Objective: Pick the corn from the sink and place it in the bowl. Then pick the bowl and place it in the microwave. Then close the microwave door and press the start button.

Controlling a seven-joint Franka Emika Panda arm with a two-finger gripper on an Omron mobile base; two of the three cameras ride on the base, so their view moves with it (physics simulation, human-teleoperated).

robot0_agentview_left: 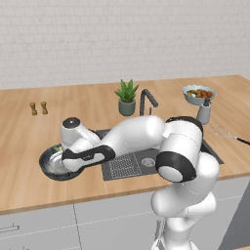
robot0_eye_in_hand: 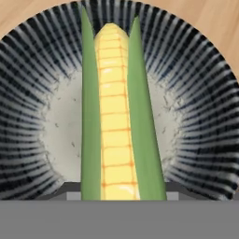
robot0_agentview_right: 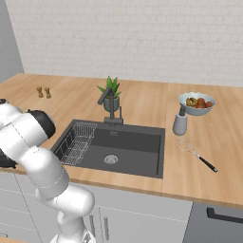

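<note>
Right now the gripper (robot0_eye_in_hand: pixel 120 196) pinches the corn (robot0_eye_in_hand: pixel 115 112) at its near end, directly above the bowl (robot0_agentview_left: pixel 51 166) on the bench left of the sink (robot0_agentview_right: pixel 118 147); its long axis runs straight outward over the bowl's pale centre.

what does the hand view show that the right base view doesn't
Hand view: the corn seen close up, yellow kernels between green husks, pointing straight outward over the pale middle of the bowl, with the corn's near end at the gripper.

Right base view: the sink with its wire rack and tap, a plant, a whisk and a small bowl of food.

Both: the wooden counter.
</note>
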